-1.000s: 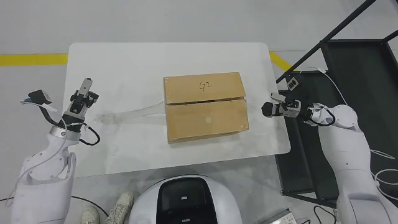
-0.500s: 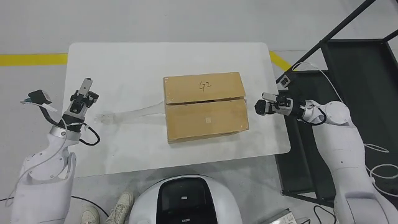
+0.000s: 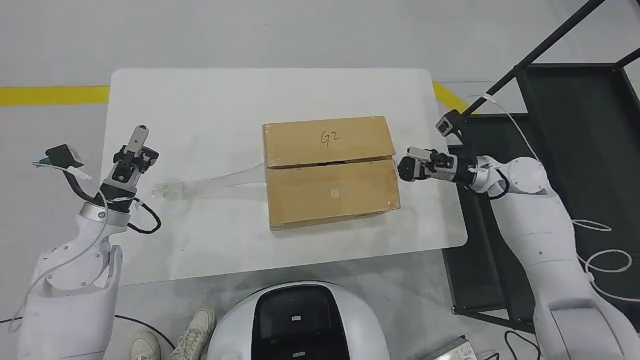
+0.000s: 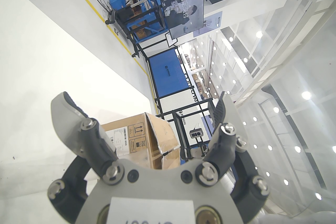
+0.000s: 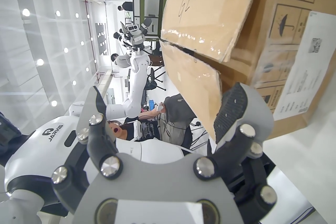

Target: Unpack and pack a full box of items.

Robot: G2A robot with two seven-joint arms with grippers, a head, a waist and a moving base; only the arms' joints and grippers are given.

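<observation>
A brown cardboard box (image 3: 330, 171) with its two top flaps closed sits at the middle of the white table (image 3: 200, 110). My right gripper (image 3: 407, 168) is open, right at the box's right end, level with the seam between the flaps. In the right wrist view the near flap's corner (image 5: 207, 93) lies between the open fingers (image 5: 231, 109) of that gripper (image 5: 162, 104). My left gripper (image 3: 136, 150) is open and holds nothing, over the table's left part, well away from the box. The box (image 4: 147, 135) shows small beyond the left gripper (image 4: 141, 109).
A strip of clear tape (image 3: 215, 182) lies on the table left of the box. A black rack (image 3: 560, 180) stands close to the table's right edge, beside my right arm. A yellow floor line (image 3: 50, 95) runs behind the table.
My right gripper has moved left from just inside the table's right edge up to the box's right end. The left arm and the box have stayed put.
</observation>
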